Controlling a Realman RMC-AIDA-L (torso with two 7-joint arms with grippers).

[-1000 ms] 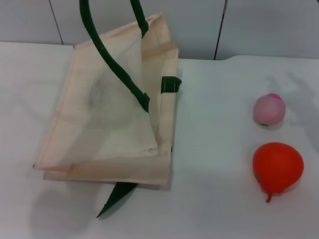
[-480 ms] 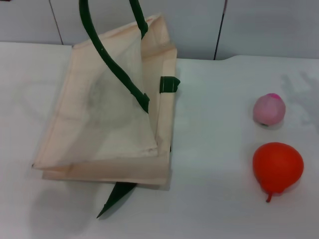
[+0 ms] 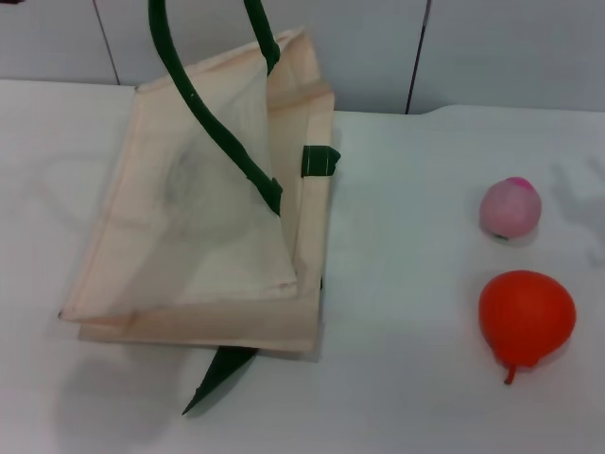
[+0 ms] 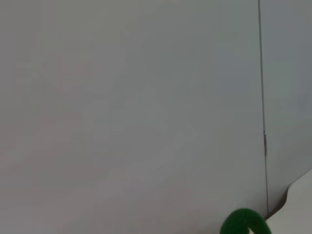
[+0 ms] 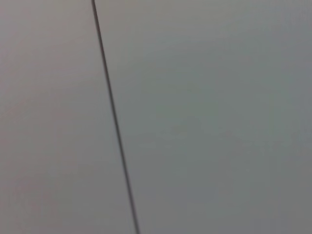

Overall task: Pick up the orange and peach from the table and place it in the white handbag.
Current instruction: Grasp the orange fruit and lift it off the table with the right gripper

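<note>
The white handbag [image 3: 203, 213] stands tilted on the left of the table [image 3: 406, 284], its mouth open towards the right, its dark green handles [image 3: 203, 104] pulled up out of the top of the head view. The orange [image 3: 526, 316] lies at the right near the front, its stem towards me. The peach [image 3: 510, 208] lies just behind it, apart from it. Neither gripper shows in any view. The left wrist view shows only a grey wall, a bit of green handle [image 4: 243, 223] and a corner of the white table. The right wrist view shows only wall.
A grey panelled wall [image 3: 492, 47] rises behind the table's far edge. A loose green strap end [image 3: 217, 374] lies on the table in front of the bag. A faint shadow falls on the table right of the peach.
The bag's near left corner has shifted slightly left and so have its handles. The shadow by the peach has slid right. The fruits have not moved.
</note>
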